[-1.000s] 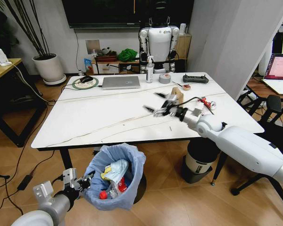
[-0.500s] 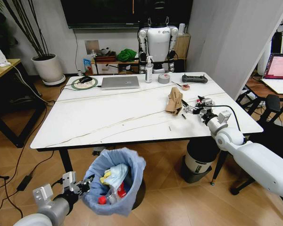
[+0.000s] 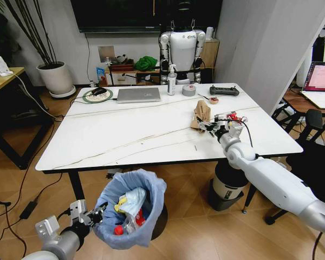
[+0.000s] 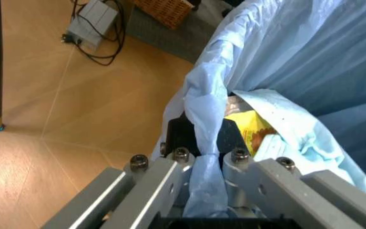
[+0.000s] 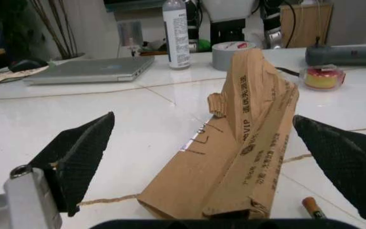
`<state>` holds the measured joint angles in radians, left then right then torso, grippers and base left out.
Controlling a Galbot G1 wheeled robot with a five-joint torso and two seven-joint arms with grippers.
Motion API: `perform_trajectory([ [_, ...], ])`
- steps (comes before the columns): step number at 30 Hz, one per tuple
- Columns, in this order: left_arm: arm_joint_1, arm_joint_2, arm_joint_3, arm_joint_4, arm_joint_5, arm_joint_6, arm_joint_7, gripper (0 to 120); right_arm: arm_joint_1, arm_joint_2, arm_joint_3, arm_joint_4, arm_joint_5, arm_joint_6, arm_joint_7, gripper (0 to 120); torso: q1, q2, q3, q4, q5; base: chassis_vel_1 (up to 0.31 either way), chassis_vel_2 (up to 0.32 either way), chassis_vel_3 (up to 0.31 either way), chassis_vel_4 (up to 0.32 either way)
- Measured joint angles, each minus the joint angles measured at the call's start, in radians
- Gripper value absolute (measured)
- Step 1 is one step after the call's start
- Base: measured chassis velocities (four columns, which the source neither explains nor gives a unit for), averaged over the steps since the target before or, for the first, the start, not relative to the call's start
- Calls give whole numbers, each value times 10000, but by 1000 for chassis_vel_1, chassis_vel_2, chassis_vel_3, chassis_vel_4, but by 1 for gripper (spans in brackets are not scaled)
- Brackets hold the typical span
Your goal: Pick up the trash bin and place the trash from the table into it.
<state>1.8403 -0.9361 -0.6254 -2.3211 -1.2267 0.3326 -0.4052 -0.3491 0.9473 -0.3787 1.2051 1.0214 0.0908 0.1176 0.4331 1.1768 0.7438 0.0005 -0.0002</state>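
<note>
Torn brown cardboard [image 3: 200, 115] lies on the white table [image 3: 124, 138]; blue-lined trash bin [image 3: 131, 208] below.

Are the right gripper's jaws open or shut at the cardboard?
Open: the right gripper has its jaws spread either side of the torn brown cardboard, not touching it.

The crinkly light-blue bag [image 4: 285, 71] hides the small round bin's rim — its far side runs off the left wrist view. Litter inside — mostly in plain view.

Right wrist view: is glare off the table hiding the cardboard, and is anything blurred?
Right wrist view: the table gleams with soft reflections, yet the cardboard stays legible, print included; the open right pincer has soft-edged fingertips. Head view: evenly lit. Left wrist view: the left pincer, shut on the trash bin liner, is sharp.
</note>
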Motion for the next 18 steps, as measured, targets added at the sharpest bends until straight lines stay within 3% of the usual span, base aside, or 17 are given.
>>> perform_trajectory([
  [14,-103,78,-23,-10,-26,10,2,0,-149,170,-110,-298,9,-201,306,100,0,0,0,-3,2,0,0,0,0],
  [18,-178,99,-24,-10,-53,11,2,0,-163,223,-138,-407,7,-192,294,94,0,-3,0,-3,2,0,0,0,0],
])
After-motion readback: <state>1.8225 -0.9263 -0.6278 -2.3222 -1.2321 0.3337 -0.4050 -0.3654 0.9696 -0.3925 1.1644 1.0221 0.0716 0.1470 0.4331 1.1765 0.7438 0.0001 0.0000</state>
